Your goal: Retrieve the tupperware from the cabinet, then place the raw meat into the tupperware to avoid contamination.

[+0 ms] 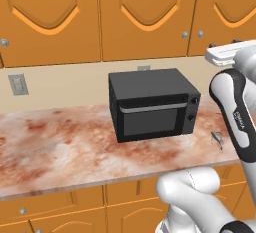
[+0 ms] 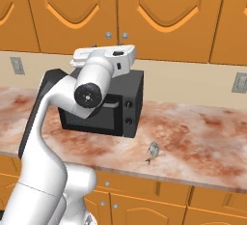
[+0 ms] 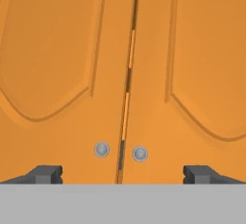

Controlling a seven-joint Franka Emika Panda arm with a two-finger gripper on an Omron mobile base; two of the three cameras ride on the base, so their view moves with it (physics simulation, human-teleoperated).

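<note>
Gripper (image 3: 123,174) fingers stand fully apart in the hand view and hold nothing; I see two dark fingertips (image 3: 45,174), one at each lower corner. Directly ahead of them is the cabinet (image 3: 62,50), both doors shut. The seam between the two doors runs nearly upright, just left of the midline between the fingertips. I count two round silver knobs: the left knob (image 3: 101,149) and the right knob (image 3: 140,154), one on each side of the seam, low on the doors and just above the fingertip line. I judge the coming move turns on this: either knob lies ahead and slightly above the gripper, inside the finger gap.

From the left base view, the hand sits at the far right, raised to the level of the cabinet's lower edge. One black microwave (image 1: 152,104) stands on the bench (image 1: 60,147). One small grey piece, which I take for the raw meat (image 1: 217,139), lies on the bench right of the microwave, near the front edge.

From the right base view, the hand points at the knob pair above the microwave. The raw meat lies on the bench, right of and nearer than the microwave. The tupperware is presumably behind the shut doors; I cannot confirm it.
</note>
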